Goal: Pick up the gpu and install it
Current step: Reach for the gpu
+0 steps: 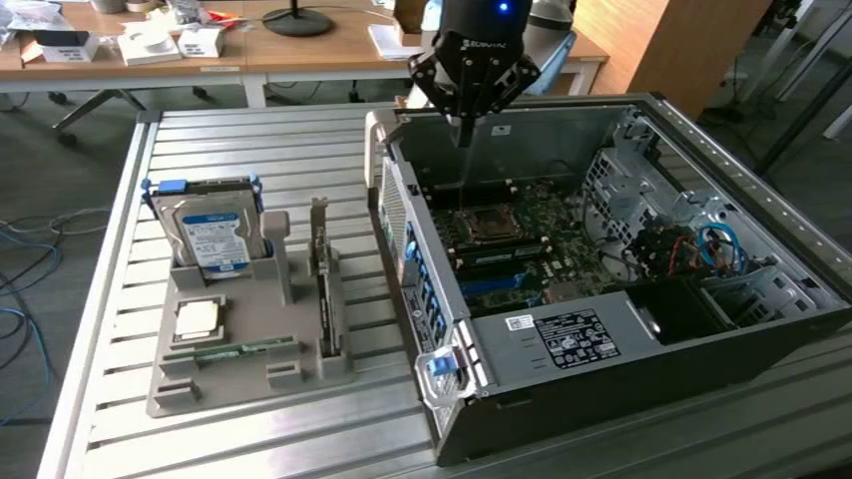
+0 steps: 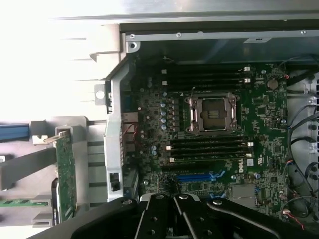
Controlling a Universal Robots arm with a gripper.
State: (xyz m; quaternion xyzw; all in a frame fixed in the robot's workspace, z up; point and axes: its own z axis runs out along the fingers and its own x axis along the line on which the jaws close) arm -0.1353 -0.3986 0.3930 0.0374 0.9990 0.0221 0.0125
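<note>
The gpu (image 1: 321,284) stands edge-on in a slot of the grey holder (image 1: 253,374), a thin dark card with a metal bracket at its upper end. In the wrist view the gpu (image 2: 65,174) shows a greenish face beside the case's rear wall. My gripper (image 1: 464,135) hangs shut and empty over the open computer case (image 1: 573,344), above the far end of the motherboard (image 1: 533,235) and well to the exterior view's right of the card. Its closed black fingertips (image 2: 174,198) sit beyond the blue expansion slot (image 2: 199,177).
A hard drive (image 1: 207,235) with a blue-white label stands upright in the holder. A processor (image 1: 198,319) and a green memory stick (image 1: 246,351) lie in it too. Inside the case are the processor socket (image 2: 214,112), memory slots and cables (image 1: 712,249). Desks stand behind.
</note>
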